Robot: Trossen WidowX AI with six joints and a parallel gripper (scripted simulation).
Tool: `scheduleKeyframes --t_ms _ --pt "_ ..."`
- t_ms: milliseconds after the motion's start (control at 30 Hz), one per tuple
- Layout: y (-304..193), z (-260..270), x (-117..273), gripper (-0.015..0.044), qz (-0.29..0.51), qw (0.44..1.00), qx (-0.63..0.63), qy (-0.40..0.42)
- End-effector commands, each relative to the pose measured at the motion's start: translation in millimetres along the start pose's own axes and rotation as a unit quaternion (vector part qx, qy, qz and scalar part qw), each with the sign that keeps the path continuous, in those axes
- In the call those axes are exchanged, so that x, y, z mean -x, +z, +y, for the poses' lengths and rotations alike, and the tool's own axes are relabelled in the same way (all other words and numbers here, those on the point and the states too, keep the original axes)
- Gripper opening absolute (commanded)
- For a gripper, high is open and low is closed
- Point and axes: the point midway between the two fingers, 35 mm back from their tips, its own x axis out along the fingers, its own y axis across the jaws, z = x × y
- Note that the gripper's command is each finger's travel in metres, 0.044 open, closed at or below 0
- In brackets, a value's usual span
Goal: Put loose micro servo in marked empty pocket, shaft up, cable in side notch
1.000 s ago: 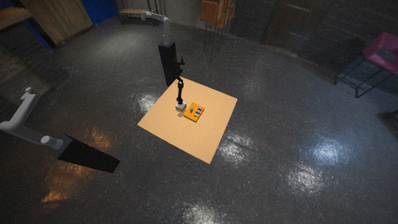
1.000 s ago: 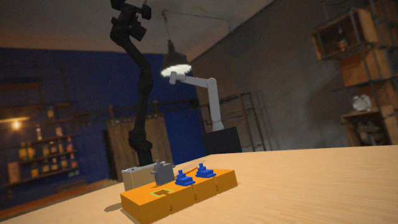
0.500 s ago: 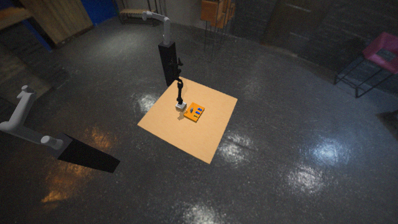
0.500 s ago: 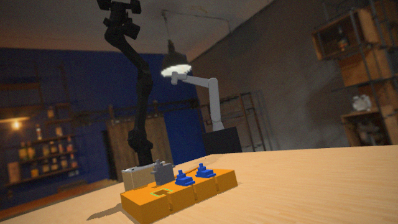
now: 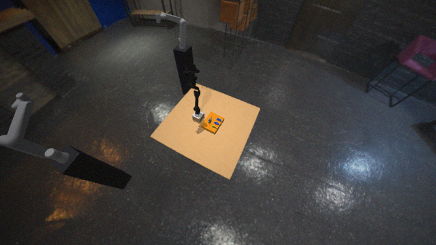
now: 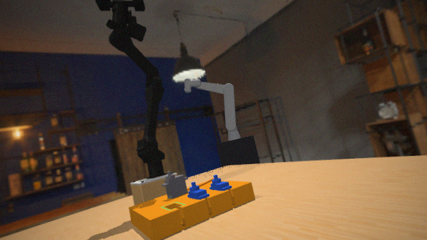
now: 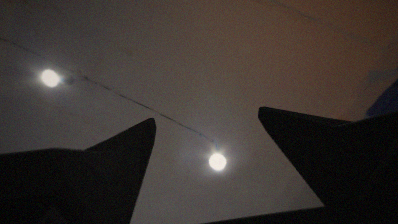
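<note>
A grey servo (image 5: 210, 120) (image 6: 175, 187) stands upright on top of the orange deck (image 5: 206, 126) (image 6: 163, 224), shaft end up, behind the marked pocket. The empty pocket's green outline (image 5: 214, 127) (image 6: 163, 209) shows near the deck's left end in the exterior view. A thin orange strip (image 6: 207, 182), perhaps the servo's cable, runs behind the blue servos. My gripper (image 7: 207, 117) is open and empty, its fingers wide apart, pointing up at the ceiling. It is high above the table and away from the servo. Its fingertips are cut off in the exterior view.
Two blue servos (image 6: 198, 192) (image 6: 220, 184) sit in the deck's other pockets. The black arm (image 5: 196, 100) (image 6: 155, 90) rises from a pale box (image 5: 198, 117) (image 6: 147, 190) beside the deck on the wooden table (image 5: 235, 150) (image 6: 327, 200). Grey arms on black pedestals stand beyond the table.
</note>
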Motion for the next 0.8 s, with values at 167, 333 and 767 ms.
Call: scheduleKeyframes --t_ms 167,333,767 --pt "-14 -17 7 0.0440 0.022 0.999 0.001 -0.030" --pt "-24 -26 11 0.0440 0.039 0.998 0.006 -0.048" --pt "-50 -50 26 0.0440 0.079 0.993 0.020 -0.091"
